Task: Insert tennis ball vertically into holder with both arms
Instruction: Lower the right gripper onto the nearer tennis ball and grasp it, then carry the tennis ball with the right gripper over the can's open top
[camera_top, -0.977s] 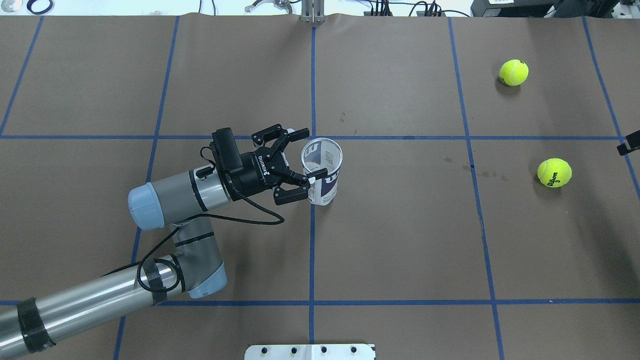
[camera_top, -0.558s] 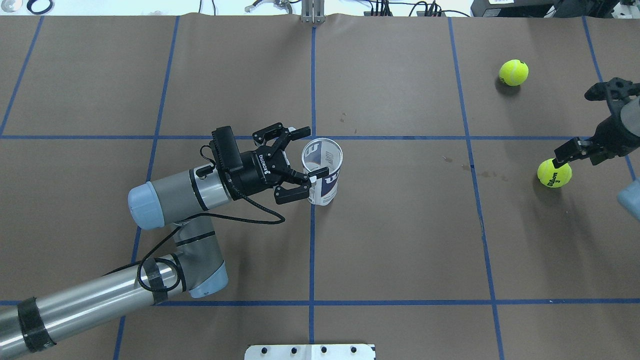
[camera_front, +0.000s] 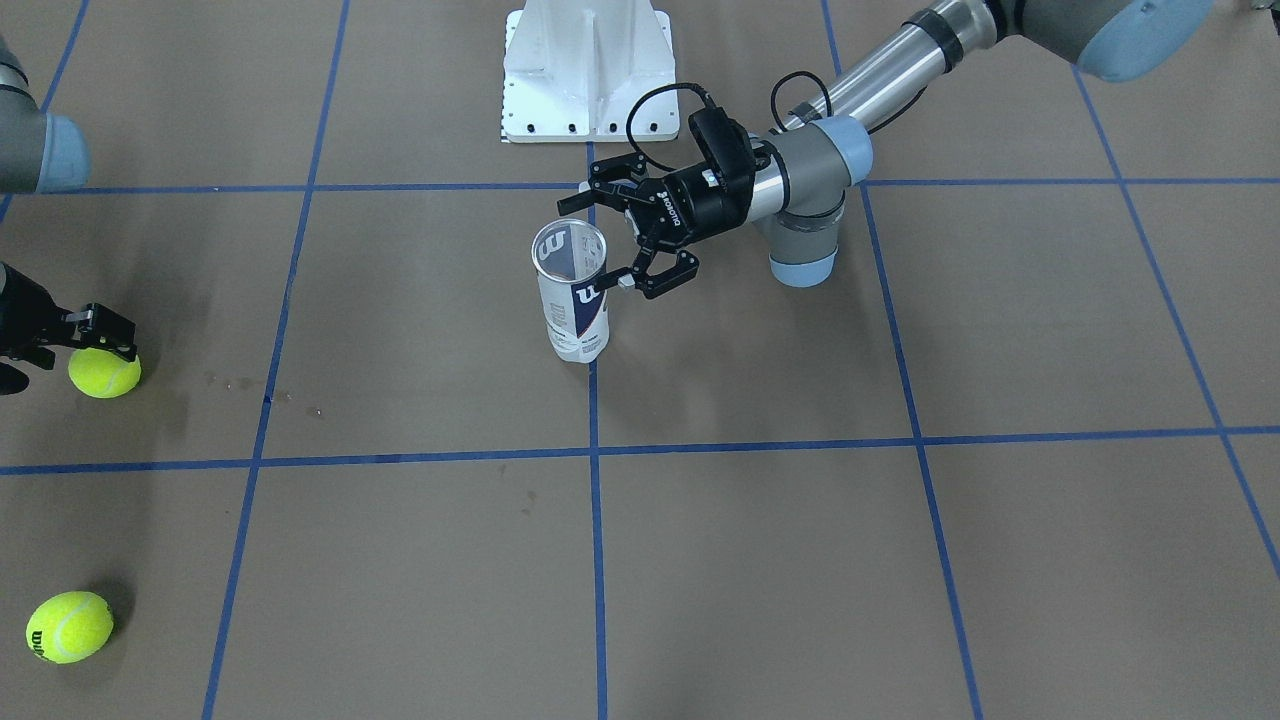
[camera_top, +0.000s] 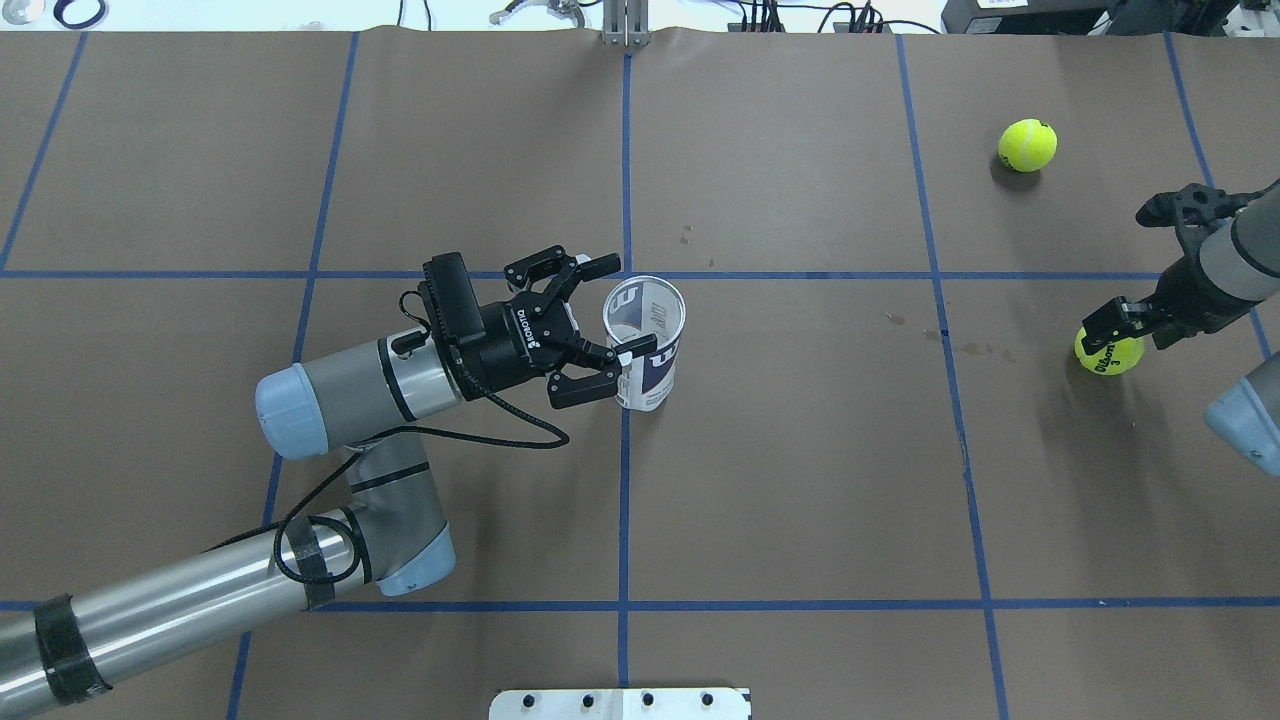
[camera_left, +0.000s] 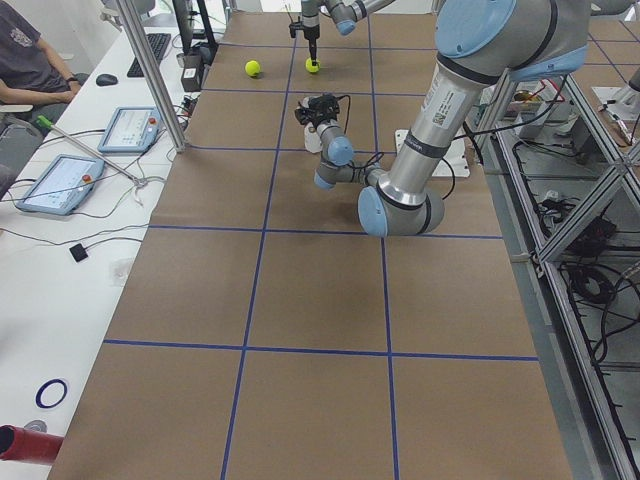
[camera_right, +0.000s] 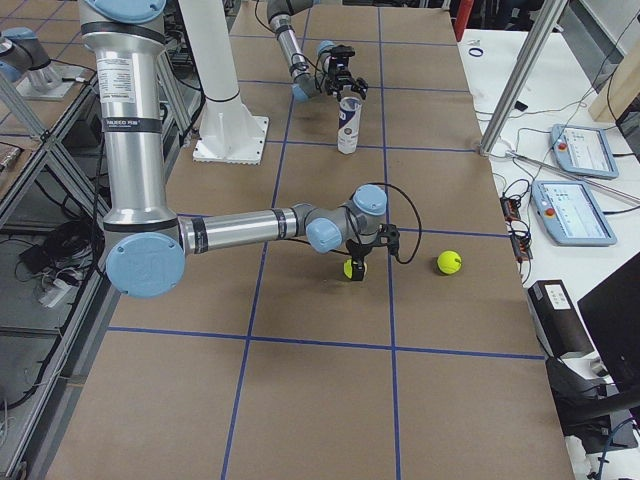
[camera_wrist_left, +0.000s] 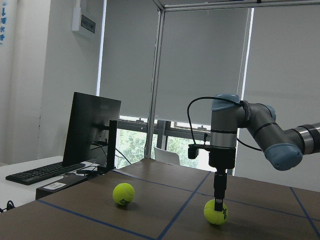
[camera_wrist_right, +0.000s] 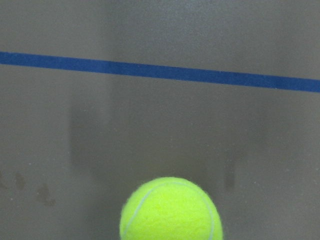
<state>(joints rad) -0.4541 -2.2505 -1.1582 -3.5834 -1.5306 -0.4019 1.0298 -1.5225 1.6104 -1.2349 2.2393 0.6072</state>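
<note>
The single holder (camera_top: 655, 372) stands upright mid-table, seemingly empty, the left gripper (camera_top: 612, 318) spread wide just beside it. Two tennis balls lie well away: far ball (camera_top: 1027, 145) alone, near ball (camera_top: 1112, 353) under the right gripper (camera_wrist_left: 218, 199), jaws likewise spread

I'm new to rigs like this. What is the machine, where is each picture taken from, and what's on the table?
A left arm and a right arm, each ending in a black gripper, work at a brown table marked with blue tape. Two pictures look down from behind and from across the robot, two from the table's ends, and one comes from each wrist. A clear holder stands upright and looks empty. The left gripper sits at its side, fingers spread. Whether it clamps I cannot tell. The right gripper hangs open just above the nearer ball. The farther ball lies untouched.
</note>
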